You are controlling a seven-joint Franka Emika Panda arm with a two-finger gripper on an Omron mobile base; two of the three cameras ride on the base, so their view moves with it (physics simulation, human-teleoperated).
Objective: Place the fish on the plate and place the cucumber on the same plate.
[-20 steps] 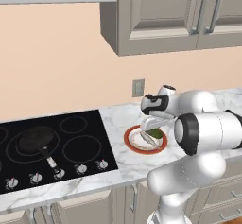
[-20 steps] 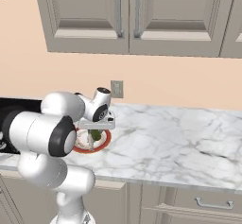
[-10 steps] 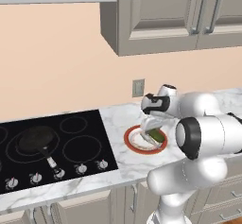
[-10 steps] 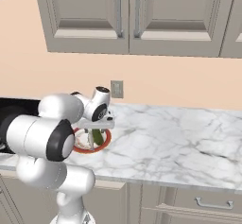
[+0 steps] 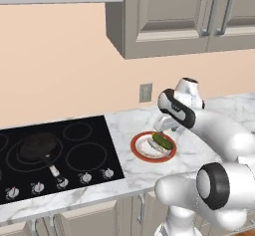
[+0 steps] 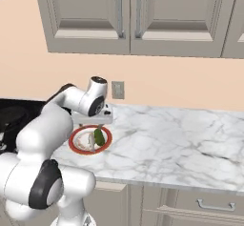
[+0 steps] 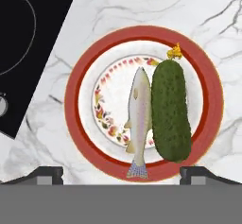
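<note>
1. We see the plate (image 7: 142, 102) on the marble counter (image 6: 181, 139), about midway between the counter's front and back edges and just beside the right edge of the black cooktop (image 5: 55, 155); its rim is red-orange and its white centre carries a ring of small flowers.
2. The fish (image 7: 139, 119) lies on the plate, about in the middle; in the hand view its tail fin reaches over the red rim at the bottom, and its head points toward the top.
3. The cucumber (image 7: 170, 109) lies on the same plate, side by side with the fish and touching it along its length; a small yellow flower sits at its upper end, and its body covers part of the inner rim on that side.
4. In the left base view we find the cucumber (image 5: 162, 141) toward the back of the plate (image 5: 153, 147) and the fish (image 5: 153, 147) in front of it; in the right base view the cucumber (image 6: 99, 137) is on the right half of the plate (image 6: 90, 140).
5. The gripper (image 7: 121, 173) hangs above the plate, looking straight down at it; its two dark tips stand wide apart at the bottom of the hand view, with nothing between them; it touches neither the fish nor the cucumber.
6. A black frying pan (image 5: 37, 148) rests on the cooktop, well apart from the plate; a row of knobs (image 5: 60, 182) runs along the cooktop's front edge.
</note>
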